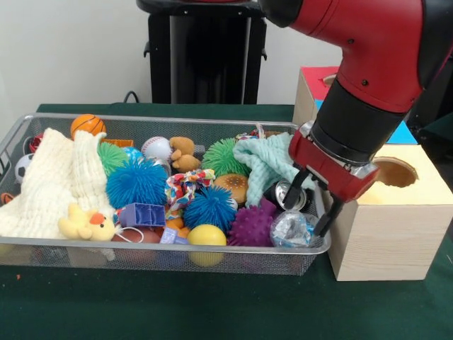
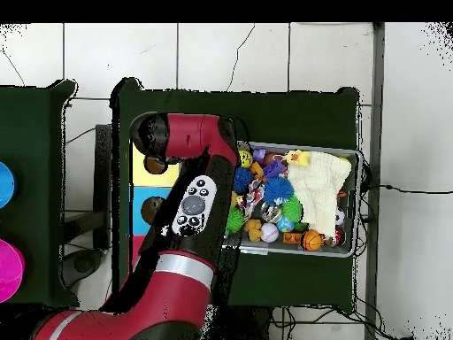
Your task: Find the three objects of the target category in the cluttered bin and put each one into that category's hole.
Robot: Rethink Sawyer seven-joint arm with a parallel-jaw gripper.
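The wire mesh bin (image 1: 21, 258) is full of toys and also shows in the overhead view (image 2: 352, 202). A crumpled clear plastic bottle (image 1: 291, 228) lies in its near right corner. A dark can-like thing with a silver end (image 1: 283, 193) lies just behind it. My gripper (image 1: 311, 202) hangs open and empty right over that corner. One finger is over the can-like thing and the other is by the rim. The arm hides the gripper in the overhead view. Of the blue-topped box (image 1: 405, 133) only a sliver shows behind the arm in the front view, but its hole shows in the overhead view.
The yellow-topped box (image 1: 396, 234) with its round hole (image 1: 393, 172) stands against the bin's right end, and the red-topped box (image 1: 317, 74) stands behind. The bin holds cream cloths (image 1: 49, 180), a mint cloth (image 1: 265, 159), blue (image 1: 136, 183) and purple (image 1: 251, 227) spiky balls, and a yellow duck (image 1: 85, 223).
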